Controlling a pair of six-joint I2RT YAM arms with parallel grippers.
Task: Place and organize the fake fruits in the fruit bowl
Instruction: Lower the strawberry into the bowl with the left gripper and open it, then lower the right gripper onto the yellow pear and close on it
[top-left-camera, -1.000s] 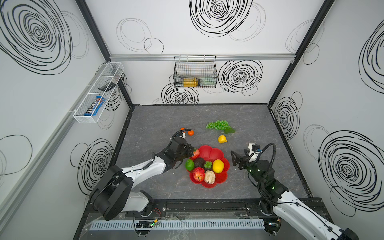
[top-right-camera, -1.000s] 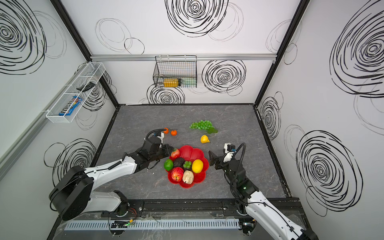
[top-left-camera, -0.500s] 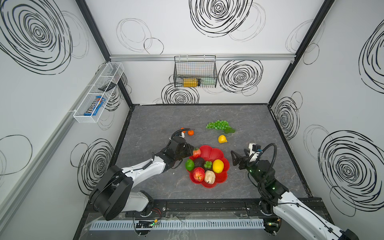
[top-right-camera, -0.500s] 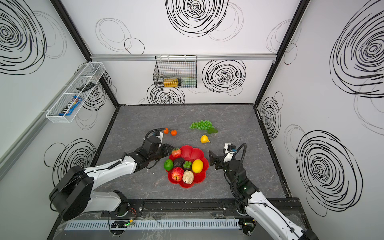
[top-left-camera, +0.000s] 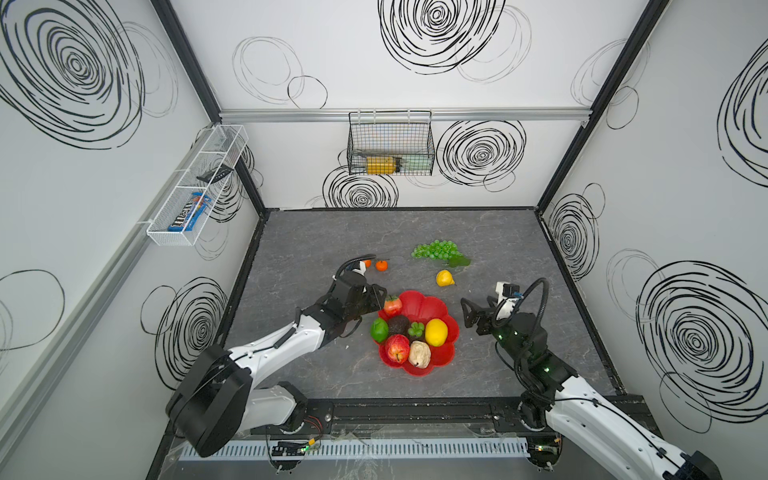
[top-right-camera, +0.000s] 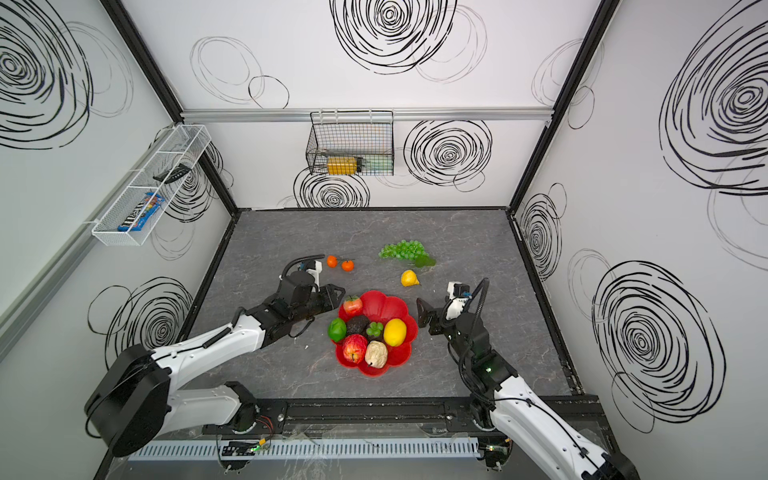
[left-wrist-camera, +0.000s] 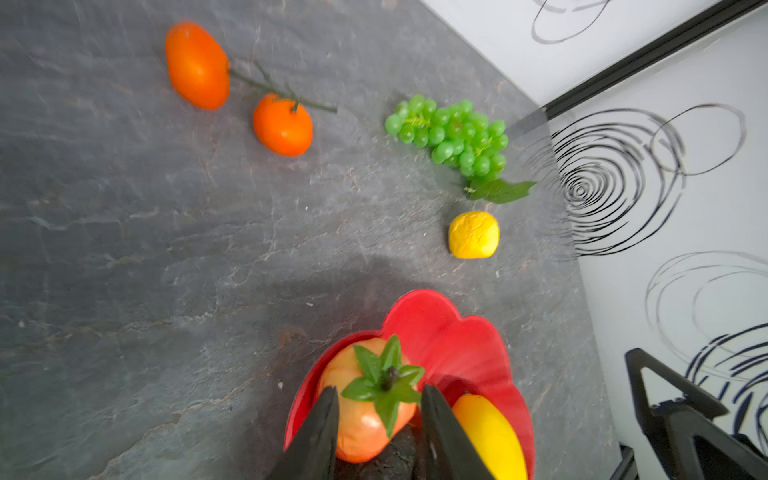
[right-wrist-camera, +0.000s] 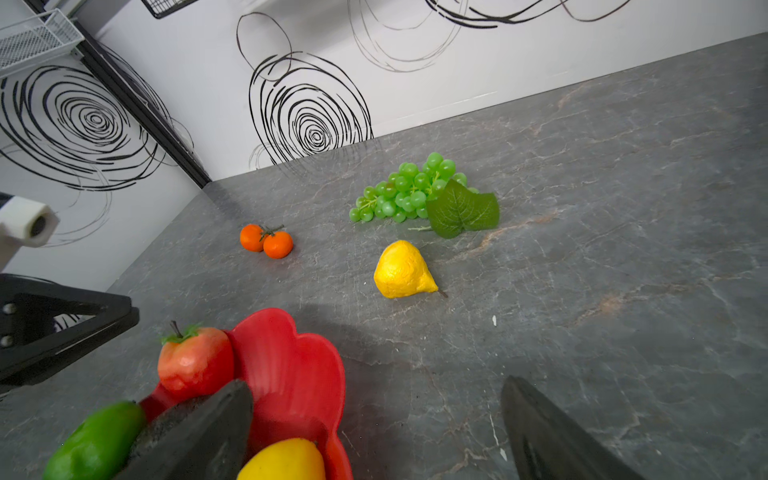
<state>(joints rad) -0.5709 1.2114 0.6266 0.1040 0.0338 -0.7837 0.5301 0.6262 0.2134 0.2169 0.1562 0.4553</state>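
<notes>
Left claw (left-wrist-camera: 377, 392) straddling red fruit (top-left-camera: 392, 305) just inside bowl (top-left-camera: 428, 301) rim. Slack and opening, not pinching. Best now: spread fully, back off straight, no nudging fruit over edge. Right claw (right-wrist-camera: 376, 384) spread wide, empty. Count: seven pieces in bowl; on counter (top-left-camera: 332, 232) two oranges (left-wrist-camera: 282, 124), one grape bunch (top-left-camera: 434, 250), one yellow pear (top-left-camera: 444, 277).

Bright, even overhead light; a soft shadow lies on the dark grey slate-look tabletop (left-wrist-camera: 208, 249) ahead of my left pincer (left-wrist-camera: 379, 388), whose black fingers (left-wrist-camera: 318, 436) blur near the lens. The glossy red scalloped plastic bowl (right-wrist-camera: 291, 374) shows mild glare. The white walls (left-wrist-camera: 685, 228) bow at frame edges.
</notes>
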